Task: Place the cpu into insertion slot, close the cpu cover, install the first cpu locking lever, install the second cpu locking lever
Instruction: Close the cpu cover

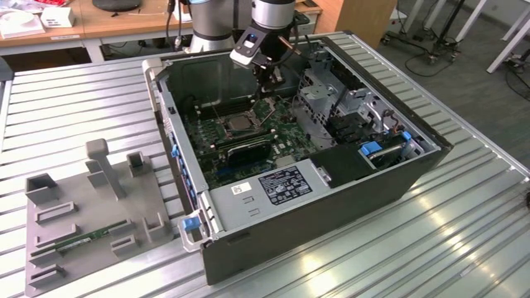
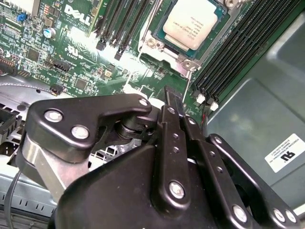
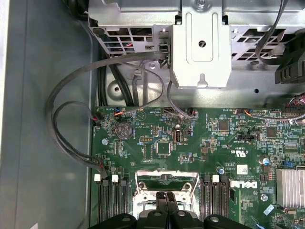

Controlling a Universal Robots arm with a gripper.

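My claw [image 1: 271, 87] hangs inside the open computer case [image 1: 331, 205], which lies on its side on the slatted metal desk [image 1: 447, 248]. In both wrist views my two fingers [image 3: 162, 206] are pressed together with nothing between them. The tips are poised over the green motherboard [image 3: 190, 143], just beside the near edge of the insertion slot [image 2: 156, 45] and not touching it as far as I can see.

The cpu [image 2: 193, 21] is already seated in that slot, its pale metal face up and level. The cpu cover [image 2: 213, 39] seems to stand open, with the chip lying uncovered. I cannot tell from here how the locking levers sit.

Long black memory slots [image 2: 238, 52] run along both sides of the socket. In the first wrist view, past the socket, I see a round coin battery [image 3: 125, 130] on the board, and grey cables [image 3: 62, 105] looping from the board's edge up towards a silver metal bracket [image 3: 200, 47]. A finned heatsink [image 3: 290, 186] sits at the board's far corner.

In the exterior view the socket lies a little below my claw, towards the exterior view's left. Well apart from the case on that same side, a grey holder block [image 1: 83, 205] rests on the desk, with a green memory stick [image 1: 87, 239] lying in one of its grooves.
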